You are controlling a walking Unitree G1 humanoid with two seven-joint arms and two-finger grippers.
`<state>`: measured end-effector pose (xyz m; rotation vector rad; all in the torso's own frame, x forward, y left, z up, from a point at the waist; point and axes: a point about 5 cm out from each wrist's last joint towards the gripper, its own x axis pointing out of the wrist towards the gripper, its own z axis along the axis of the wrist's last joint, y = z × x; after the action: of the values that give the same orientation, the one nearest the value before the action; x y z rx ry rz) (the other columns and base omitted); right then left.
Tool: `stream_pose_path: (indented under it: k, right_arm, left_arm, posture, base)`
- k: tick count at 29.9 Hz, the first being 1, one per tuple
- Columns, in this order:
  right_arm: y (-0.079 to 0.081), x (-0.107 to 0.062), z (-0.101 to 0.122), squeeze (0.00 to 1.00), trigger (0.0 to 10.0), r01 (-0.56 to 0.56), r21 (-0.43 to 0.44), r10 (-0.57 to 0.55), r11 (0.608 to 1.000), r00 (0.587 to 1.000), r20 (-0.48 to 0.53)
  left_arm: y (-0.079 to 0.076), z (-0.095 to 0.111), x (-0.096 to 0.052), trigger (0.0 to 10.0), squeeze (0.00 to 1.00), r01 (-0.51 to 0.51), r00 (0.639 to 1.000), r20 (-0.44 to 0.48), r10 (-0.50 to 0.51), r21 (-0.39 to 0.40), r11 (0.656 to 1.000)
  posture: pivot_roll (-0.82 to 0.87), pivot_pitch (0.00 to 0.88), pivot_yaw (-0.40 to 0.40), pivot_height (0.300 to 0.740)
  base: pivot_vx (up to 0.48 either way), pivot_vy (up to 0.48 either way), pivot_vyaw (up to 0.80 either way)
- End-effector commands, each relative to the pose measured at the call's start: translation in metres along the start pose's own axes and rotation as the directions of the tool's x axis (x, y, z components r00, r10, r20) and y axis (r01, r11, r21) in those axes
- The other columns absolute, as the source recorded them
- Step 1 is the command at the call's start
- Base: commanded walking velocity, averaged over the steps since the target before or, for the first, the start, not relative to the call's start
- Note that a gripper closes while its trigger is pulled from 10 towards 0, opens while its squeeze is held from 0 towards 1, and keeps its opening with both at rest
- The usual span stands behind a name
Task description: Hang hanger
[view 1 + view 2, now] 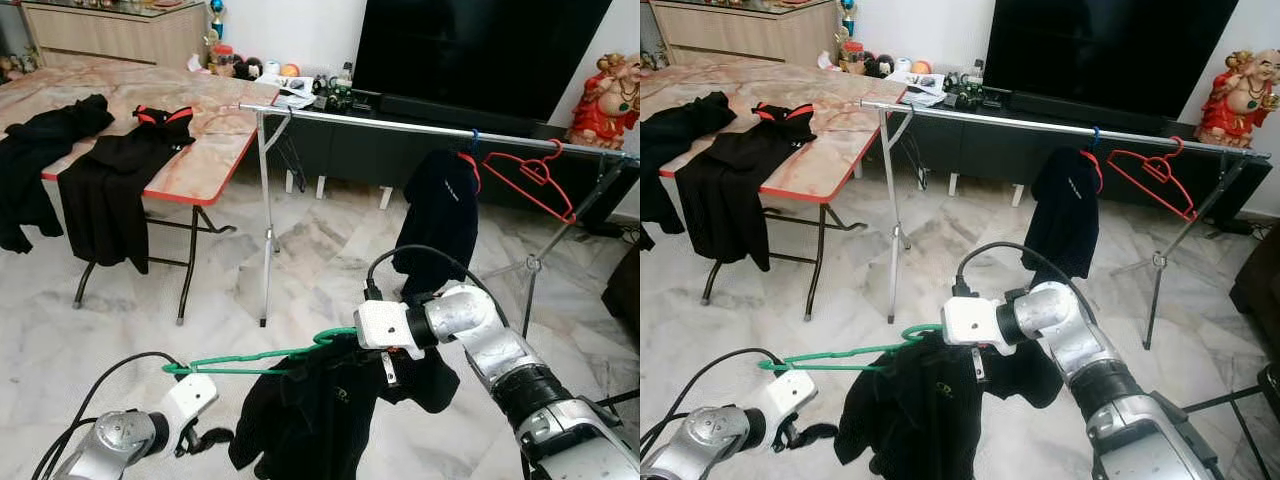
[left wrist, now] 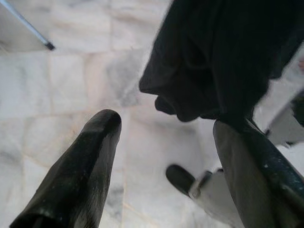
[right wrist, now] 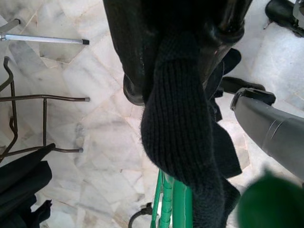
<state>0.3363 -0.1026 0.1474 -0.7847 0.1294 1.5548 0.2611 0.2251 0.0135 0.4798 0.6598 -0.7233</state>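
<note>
Nearest, low at both sides: right gripper clamped on the hook end of a green hanger with a black garment draped over it, held above the marble floor; left gripper just below the hanger's far tip, fingers spread apart with nothing between them. Beyond, spanning the room: long silver clothes rail on thin legs, carrying a black shirt and an empty red hanger side by side. Off to the left: marble-topped folding table with dark clothes hanging over its edge. Behind the rail: big black television, red figurine beside it.
</note>
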Motion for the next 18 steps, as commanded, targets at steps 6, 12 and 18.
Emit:
stream_pose_path:
  k: [6,12,18]
  right_arm:
    - [0.000,-0.005,-0.004,0.00,0.0,0.026,-0.011,-0.026,1.000,0.999,-0.031]
    - [-0.001,-0.009,-0.008,0.00,0.0,0.042,-0.002,-0.042,0.999,0.998,-0.052]
    - [-0.002,-0.013,-0.013,0.00,0.0,0.066,0.024,-0.064,0.998,0.995,-0.071]
  left_arm:
    - [0.000,0.002,-0.004,10.0,0.00,0.060,0.997,-0.063,-0.055,0.096,0.994]
    - [0.004,0.002,-0.007,10.0,0.00,0.026,0.998,-0.067,-0.019,0.092,0.995]
    - [0.008,0.008,-0.007,10.0,0.00,-0.009,1.000,-0.025,0.010,0.046,0.999]
  posture:
    - [0.21,0.000,-0.115,0.740]
    - [0.21,0.000,-0.113,0.740]
    - [0.22,0.000,-0.116,0.740]
  base:
    - [0.000,0.000,0.00]
    - [0.000,0.000,0.00]
    - [0.000,0.000,0.00]
